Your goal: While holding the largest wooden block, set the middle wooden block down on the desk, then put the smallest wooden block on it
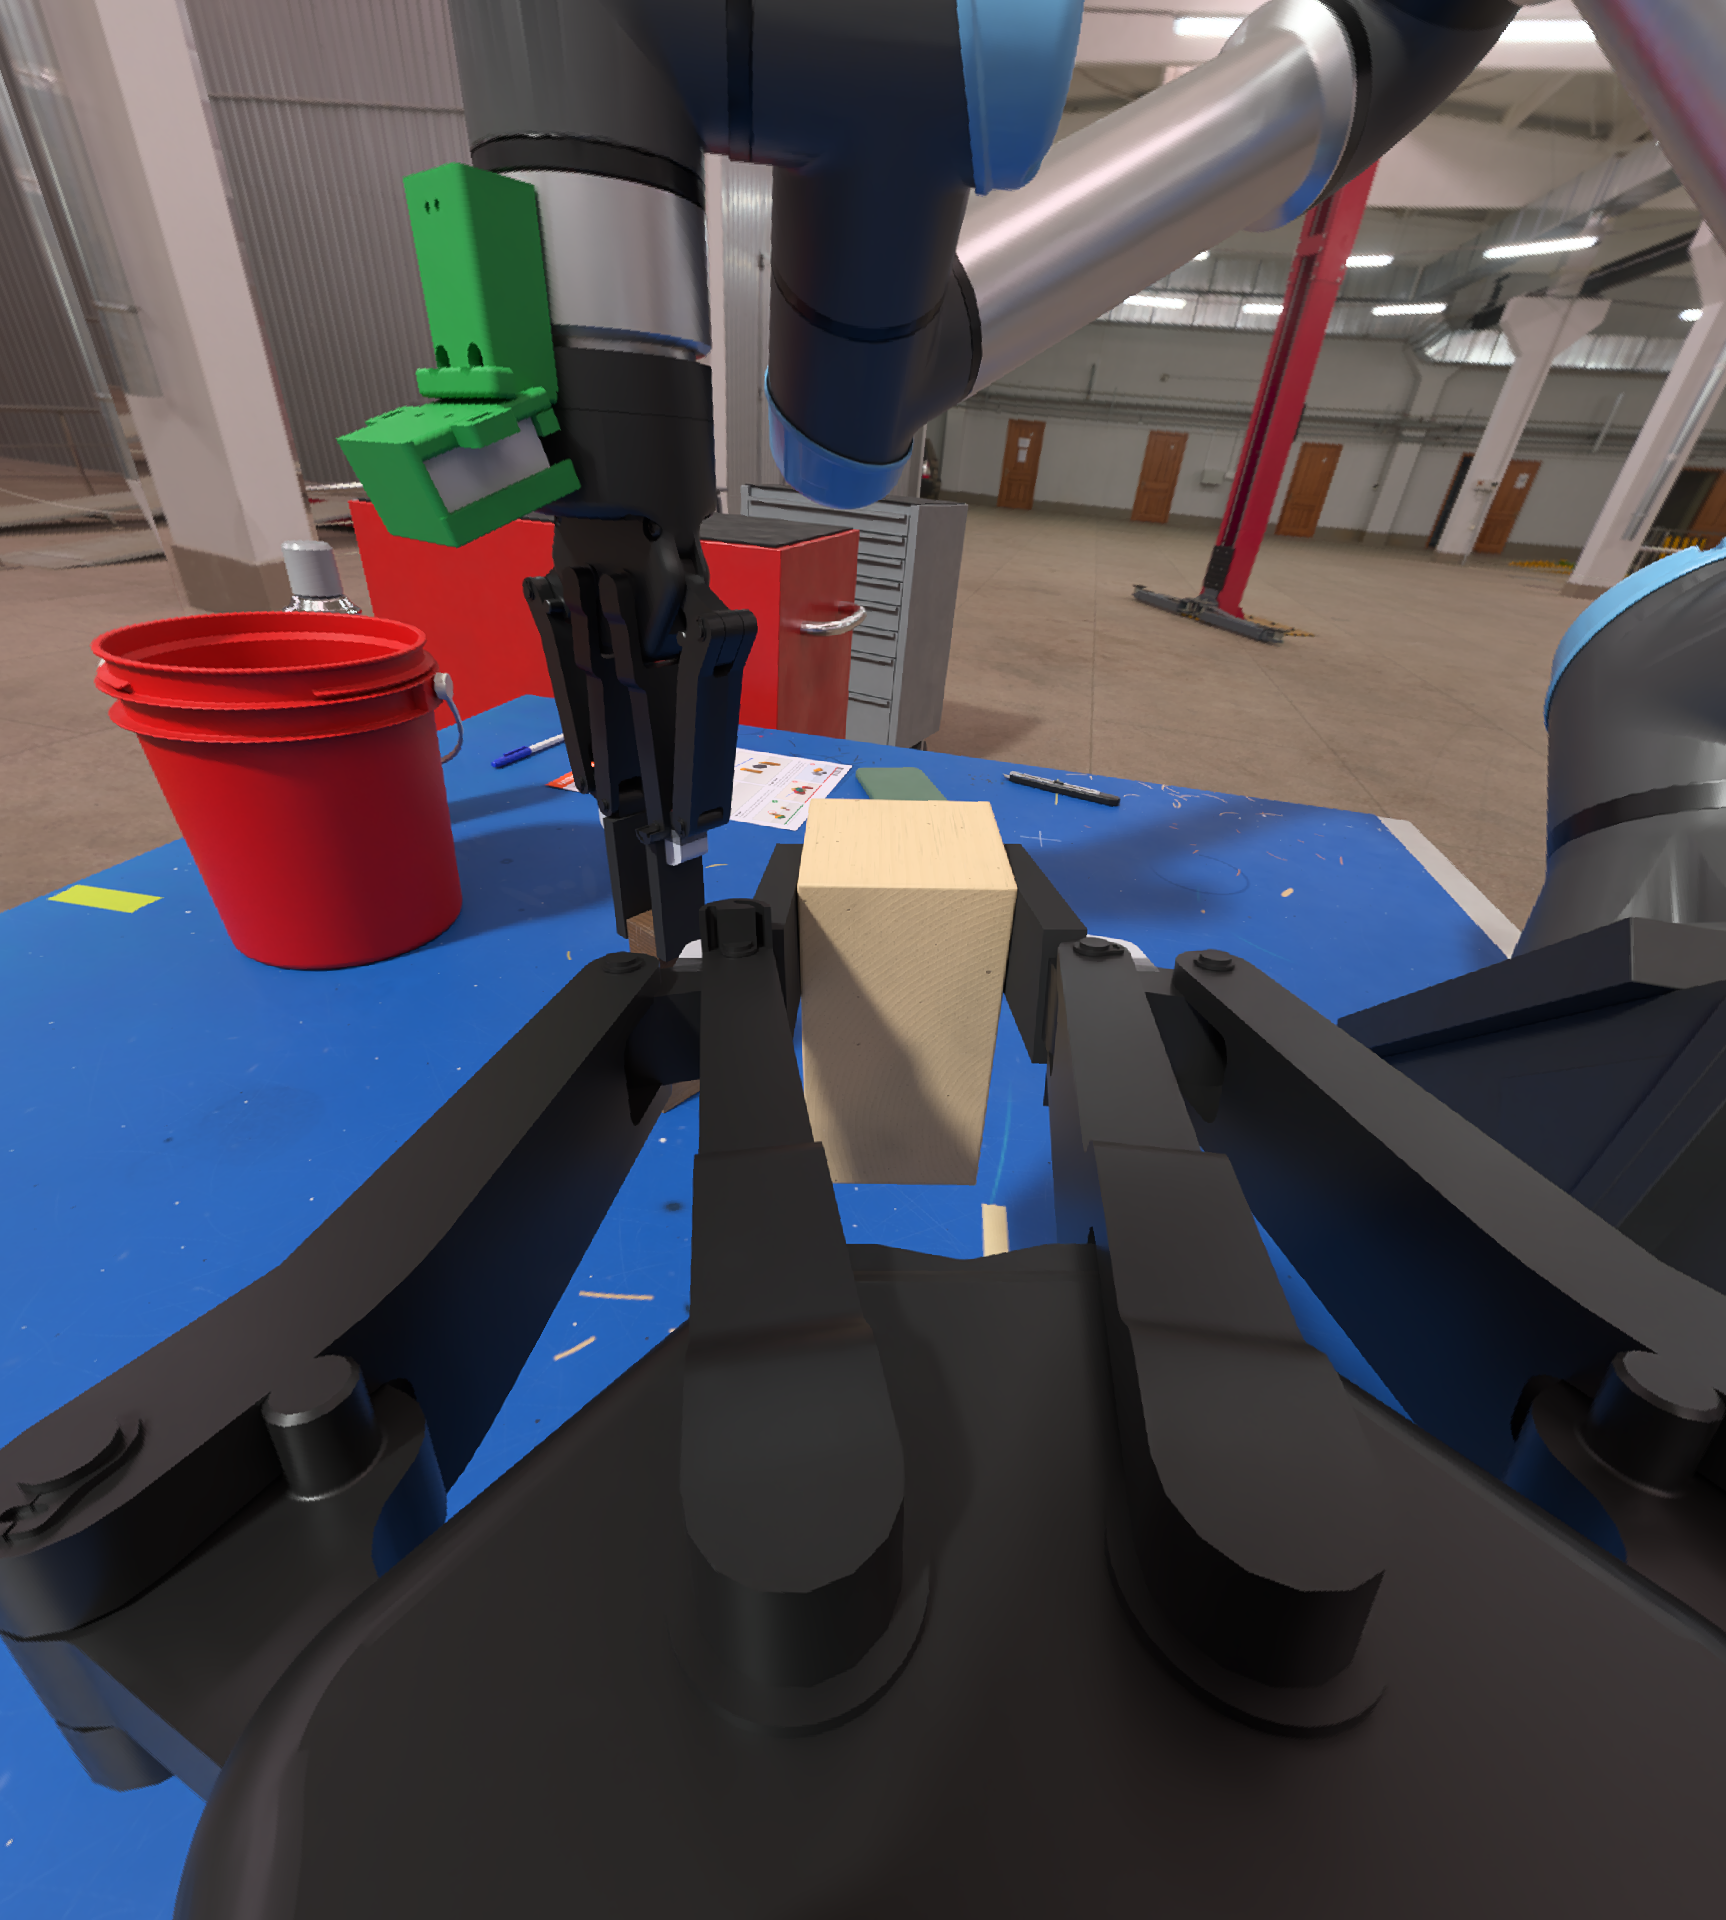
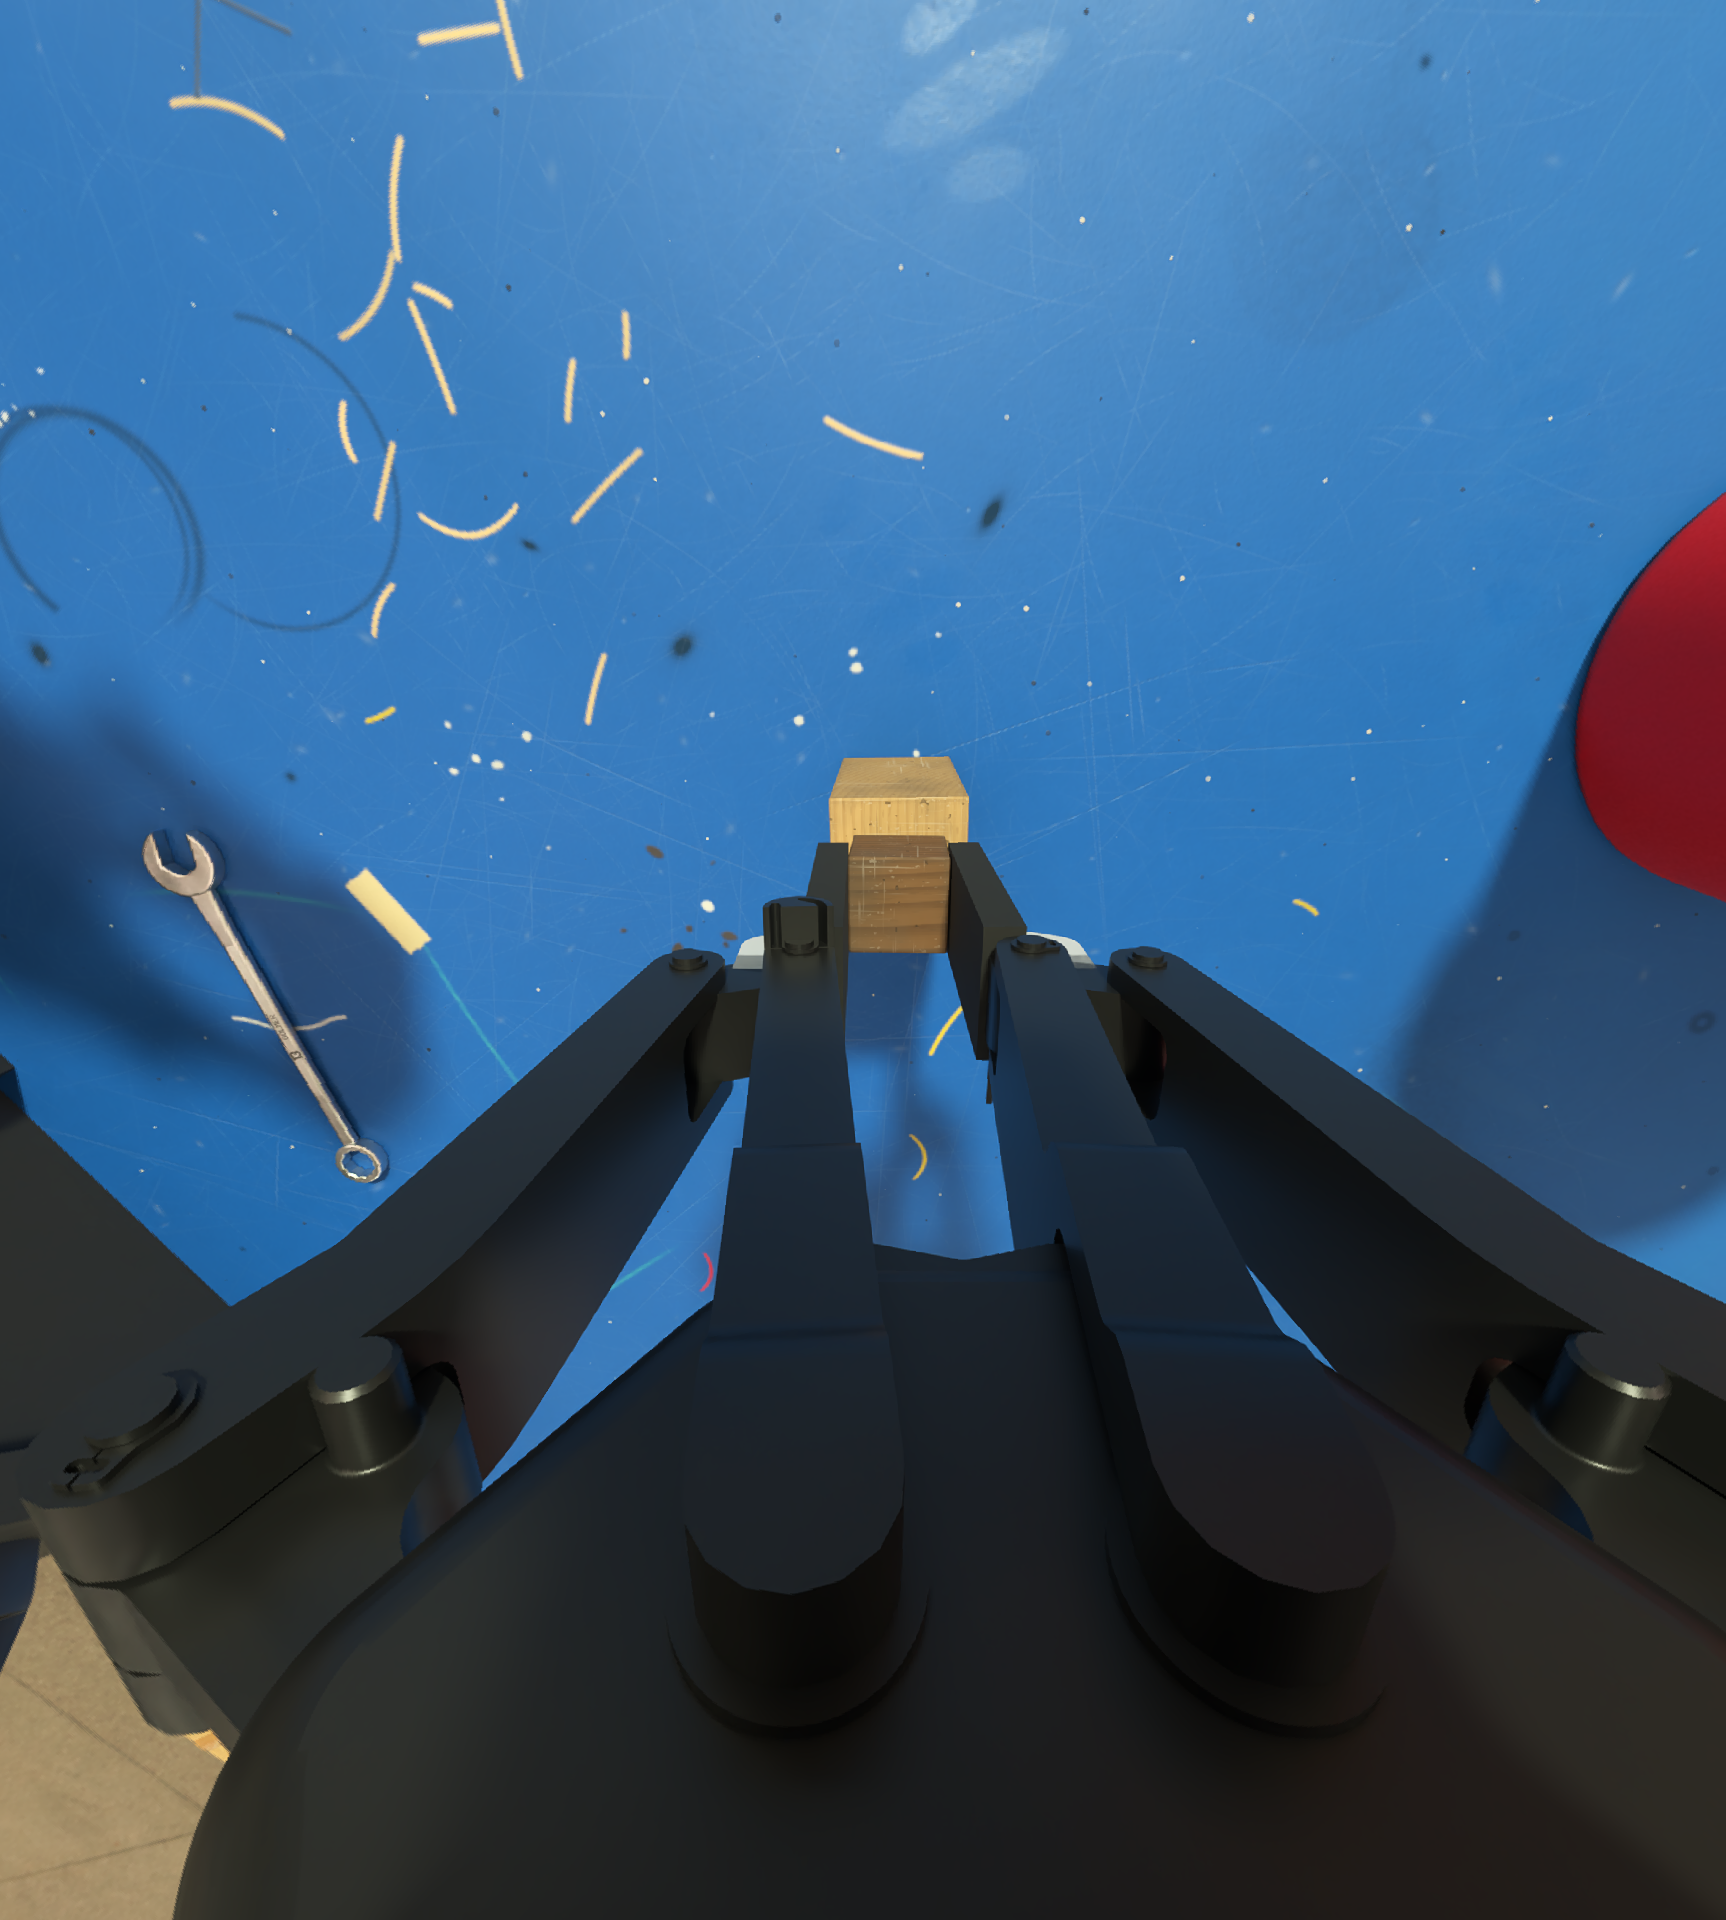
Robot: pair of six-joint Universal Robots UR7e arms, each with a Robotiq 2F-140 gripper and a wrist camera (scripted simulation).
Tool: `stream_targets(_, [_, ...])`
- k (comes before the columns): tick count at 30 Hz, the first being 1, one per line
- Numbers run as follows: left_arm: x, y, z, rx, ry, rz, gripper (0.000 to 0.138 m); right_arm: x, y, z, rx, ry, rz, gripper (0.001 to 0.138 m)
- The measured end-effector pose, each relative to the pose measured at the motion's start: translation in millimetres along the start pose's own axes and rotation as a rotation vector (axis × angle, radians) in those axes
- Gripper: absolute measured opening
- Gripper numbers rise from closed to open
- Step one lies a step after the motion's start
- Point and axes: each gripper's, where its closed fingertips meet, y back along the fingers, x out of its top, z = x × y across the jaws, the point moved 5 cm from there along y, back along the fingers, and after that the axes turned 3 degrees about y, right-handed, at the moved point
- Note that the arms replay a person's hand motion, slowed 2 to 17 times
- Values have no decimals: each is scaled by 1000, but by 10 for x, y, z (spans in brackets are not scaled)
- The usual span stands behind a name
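My left gripper (image 1: pixel 906 920) is shut on the largest wooden block (image 1: pixel 895 997), a tall pale block held upright above the blue desk (image 1: pixel 215 1143). My right gripper (image 2: pixel 898 883) points straight down and is shut on the smallest block (image 2: pixel 897 899), a darker brown cube. Directly beneath it the middle block (image 2: pixel 898 795), lighter tan, sits on the desk (image 2: pixel 1150 416). I cannot tell whether the two touch. In the left wrist view the right gripper (image 1: pixel 656 914) stands just left of the large block, and my left fingers (image 1: pixel 745 1039) mostly hide the blocks under it.
A red bucket (image 1: pixel 287 779) stands on the desk left of the right gripper; its side shows in the right wrist view (image 2: pixel 1721 707). A wrench (image 2: pixel 256 997) and a pale stick (image 2: pixel 387 910) lie nearby. A pen (image 1: pixel 526 750), a paper sheet (image 1: pixel 786 790) and a black tool (image 1: pixel 1061 787) lie at the far edge.
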Motion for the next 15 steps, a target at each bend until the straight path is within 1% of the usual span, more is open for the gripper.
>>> stream_targets(15, [1, 8, 1, 0, 1, -1, 46, 13, -7, 2, -4, 4, 8, 34])
